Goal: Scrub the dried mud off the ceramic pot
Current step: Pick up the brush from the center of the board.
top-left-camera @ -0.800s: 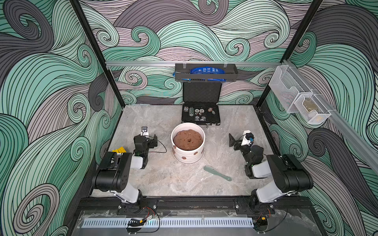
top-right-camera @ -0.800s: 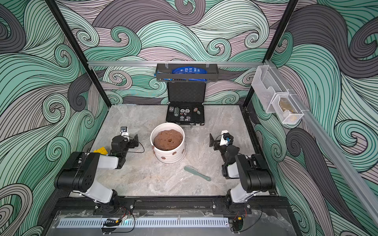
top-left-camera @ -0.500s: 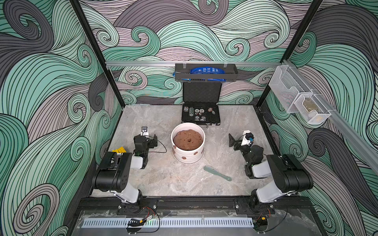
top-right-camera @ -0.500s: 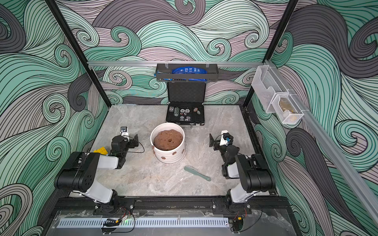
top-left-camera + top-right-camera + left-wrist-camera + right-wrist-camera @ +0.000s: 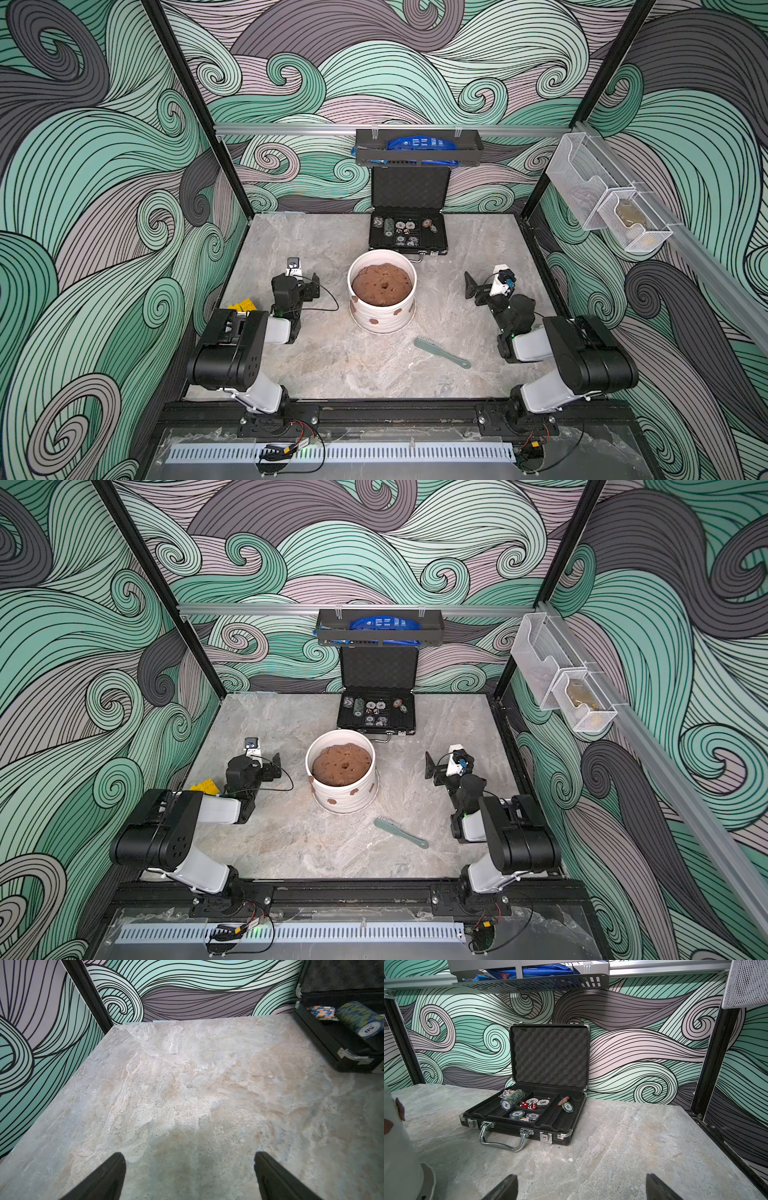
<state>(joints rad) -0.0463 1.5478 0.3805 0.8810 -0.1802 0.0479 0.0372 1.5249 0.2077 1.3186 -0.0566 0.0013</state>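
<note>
Behind the right gripper [image 5: 581,1188] and a little inward, back toward that arm's base, the green scrub brush [image 5: 441,353] lies flat on the stone tabletop [image 5: 332,365]; its long axis runs on a slant, bristle head toward the ceramic pot [image 5: 386,327], handle end toward the right arm, so the right arm is plainly the nearer one for it; which way the bristles face is hard to tell from above. Both sets of jaws stand spread wide with nothing between them; the left gripper [image 5: 190,1159] hangs over bare stone on the pot's left side. Between the two grippers the pot stands upright, touching neither, filled with a domed brown mound [image 5: 382,284]; the dried mud [image 5: 376,321] shows as reddish-brown patches on its white outer wall, several on the side facing the arms' bases. I judge the coming move to be a turn back and down onto the brush handle.
</note>
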